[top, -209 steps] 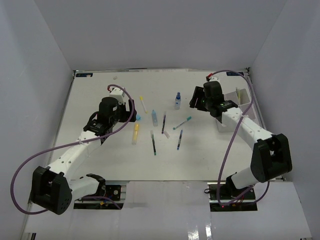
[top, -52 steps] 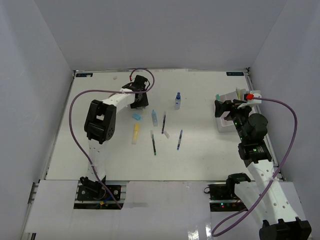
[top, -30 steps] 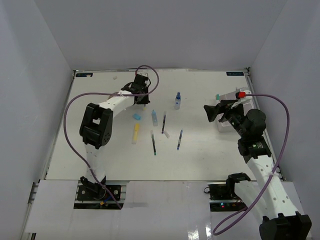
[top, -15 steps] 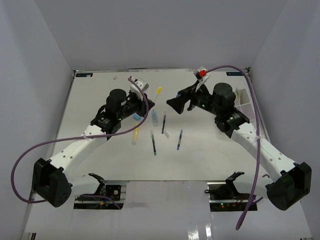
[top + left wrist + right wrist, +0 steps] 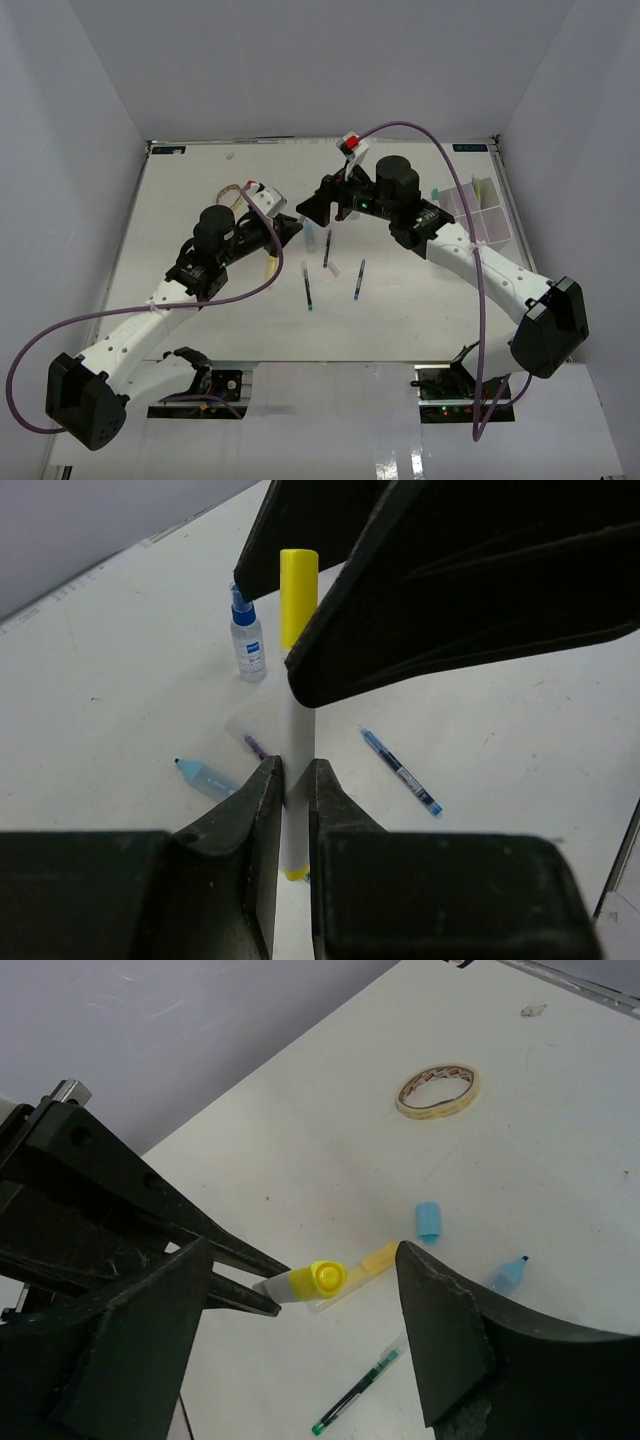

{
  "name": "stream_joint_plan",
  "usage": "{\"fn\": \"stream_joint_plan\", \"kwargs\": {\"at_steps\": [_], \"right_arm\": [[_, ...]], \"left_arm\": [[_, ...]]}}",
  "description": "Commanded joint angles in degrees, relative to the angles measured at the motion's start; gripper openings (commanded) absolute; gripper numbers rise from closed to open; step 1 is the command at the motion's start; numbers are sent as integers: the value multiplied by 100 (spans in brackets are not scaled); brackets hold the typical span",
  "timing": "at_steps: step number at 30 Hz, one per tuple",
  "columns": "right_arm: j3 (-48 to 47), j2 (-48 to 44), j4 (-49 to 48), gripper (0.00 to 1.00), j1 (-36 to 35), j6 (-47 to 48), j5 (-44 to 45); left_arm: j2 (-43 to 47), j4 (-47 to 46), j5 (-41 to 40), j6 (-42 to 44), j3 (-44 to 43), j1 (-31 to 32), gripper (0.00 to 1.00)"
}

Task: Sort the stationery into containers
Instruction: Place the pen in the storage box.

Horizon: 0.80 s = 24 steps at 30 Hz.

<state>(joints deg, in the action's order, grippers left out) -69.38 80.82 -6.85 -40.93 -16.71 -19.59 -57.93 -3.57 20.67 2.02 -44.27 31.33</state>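
Left wrist view has the left end effector point(image 5: 290, 780) clamped low on the yellow-capped marker point(image 5: 298, 735), held above the tabletop point(image 5: 120, 680), with the right end effector point(image 5: 305, 1260) spread wide about its capped end; light, stiff, slippery plastic, probably best pinched mid-barrel.

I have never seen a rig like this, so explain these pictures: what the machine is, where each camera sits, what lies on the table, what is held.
These are two robot arms bolted to a white table, each ending in two-finger jaws. One picture looks down from above; the other two come from a camera on each wrist. The left arm has its jaws shut on a yellow-capped marker, held above the table. The right arm has its jaws open to either side of that marker, not closed on it. On the table lie pens, a small blue bottle, a tape roll and, at the far right, a divided white box.
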Motion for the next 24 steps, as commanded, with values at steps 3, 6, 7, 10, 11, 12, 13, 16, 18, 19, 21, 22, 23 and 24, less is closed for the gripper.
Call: {"fn": "stream_joint_plan", "kwargs": {"at_steps": [3,6,7,10,11,12,13,16,18,19,21,22,23,24], "right_arm": [[-242,83,-176,73,-100,-148,-62],[-172,101,-229,62,-108,-192,-132],[-154,101,-211,55,-100,-192,-141],[-49,66,-229,36,-100,-184,-71],[-23,48,-238,30,-108,-184,-45],[38,13,-281,24,-100,-184,-18],[56,4,-282,14,-100,-175,17],[118,-57,-264,8,-91,-140,148],[206,-205,-229,8,-56,-52,490],[302,-294,-98,8,-47,-8,727],[416,-556,78,8,5,254,1648],[530,-663,174,8,41,334,1991],[592,-751,376,8,171,413,2725],[636,-908,473,8,260,545,3029]], "left_arm": [[221,-267,52,123,76,22,15],[212,-284,60,97,68,22,15],[221,-293,78,97,76,22,16],[212,-293,52,97,94,22,17],[212,-293,52,97,103,22,18],[203,-293,60,97,103,22,19],[186,-293,60,97,103,22,21],[159,-258,-45,88,103,22,39],[124,-214,-167,35,68,22,62],[116,-179,-360,-34,50,22,75],[19,-39,-606,-123,-37,22,98],[-25,14,-912,-158,-81,22,98],[-121,136,-1080,-341,-125,22,98],[-174,207,-1256,-404,-221,22,98]]}}
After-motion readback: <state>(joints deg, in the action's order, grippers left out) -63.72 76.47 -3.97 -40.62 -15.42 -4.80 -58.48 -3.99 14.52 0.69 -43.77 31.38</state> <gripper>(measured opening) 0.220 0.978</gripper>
